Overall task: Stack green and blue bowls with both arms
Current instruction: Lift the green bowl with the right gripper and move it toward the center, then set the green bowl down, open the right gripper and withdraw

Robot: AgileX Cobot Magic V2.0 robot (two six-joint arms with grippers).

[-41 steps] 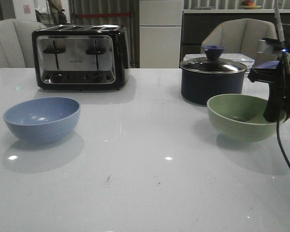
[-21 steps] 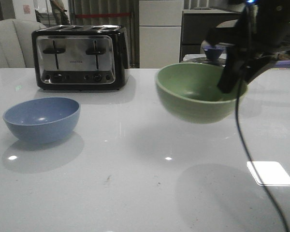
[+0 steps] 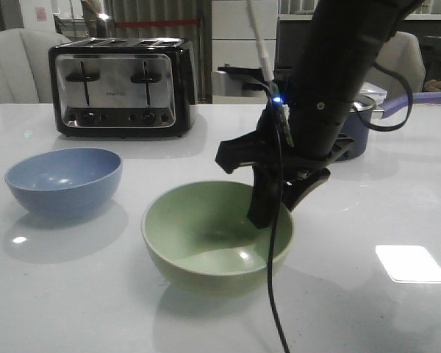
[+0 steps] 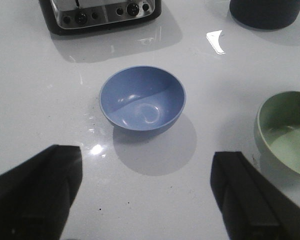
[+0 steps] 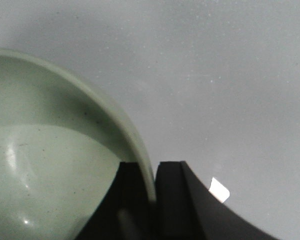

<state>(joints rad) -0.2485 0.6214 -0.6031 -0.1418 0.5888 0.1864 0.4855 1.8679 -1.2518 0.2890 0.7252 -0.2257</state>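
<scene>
The green bowl (image 3: 206, 239) is upright at the middle front of the white table. My right gripper (image 3: 273, 209) is shut on its right rim, one finger inside and one outside; the wrist view shows the rim (image 5: 140, 150) pinched between the fingers (image 5: 172, 195). The blue bowl (image 3: 63, 180) stands empty at the left of the table. In the left wrist view the blue bowl (image 4: 142, 105) lies beyond my open, empty left gripper (image 4: 147, 192), and the green bowl (image 4: 285, 132) is at that view's edge. The left arm does not show in the front view.
A black and silver toaster (image 3: 121, 87) stands at the back left. The dark saucepan (image 3: 360, 121) is at the back right, mostly hidden behind my right arm. A thin cable (image 3: 273, 294) hangs from the right arm across the green bowl's front.
My right gripper has carried the green bowl from the right side, lifted past the saucepan, leftward and down to the middle front of the table. The blue bowl has not moved.
</scene>
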